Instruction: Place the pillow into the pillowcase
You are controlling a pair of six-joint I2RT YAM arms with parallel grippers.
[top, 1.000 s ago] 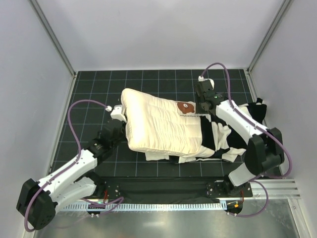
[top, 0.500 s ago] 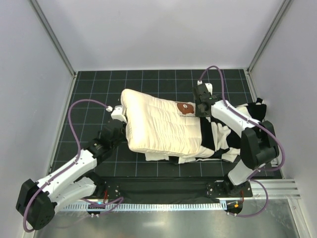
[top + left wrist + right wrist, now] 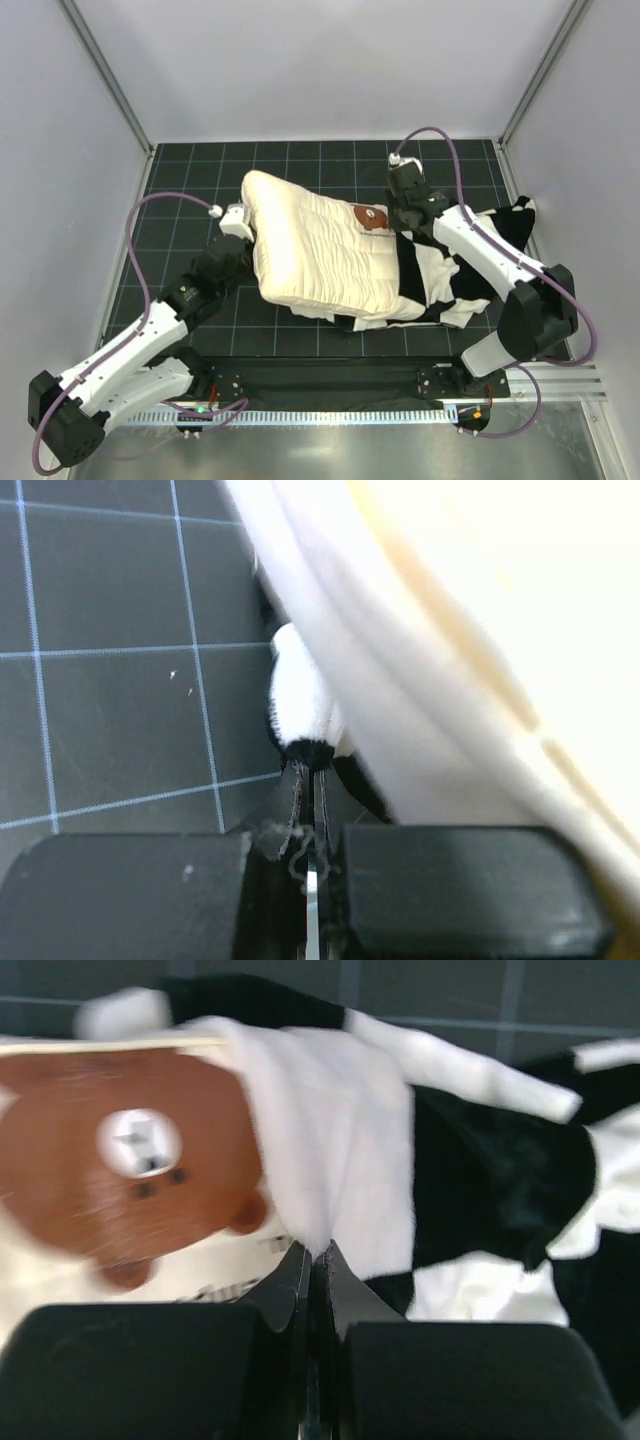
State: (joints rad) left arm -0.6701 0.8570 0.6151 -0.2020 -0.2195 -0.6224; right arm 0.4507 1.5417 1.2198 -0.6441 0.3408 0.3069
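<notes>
The cream pillow (image 3: 320,255), soft and faintly quilted, lies slanted on the black gridded table (image 3: 190,175). The plush checkerboard pillowcase (image 3: 440,275) bunches out from under the pillow's right and near edges. At the pillow's left edge, the left hand (image 3: 243,228) is pinched tight on a fuzzy black-and-white fold of the pillowcase. Just beside the pillow's brown bear mark (image 3: 372,216), the right hand (image 3: 402,218) is clamped on white pillowcase plush.

no readable text, small print (image 3: 236,1282) on pillow (image 3: 320,265) blurred
</notes>
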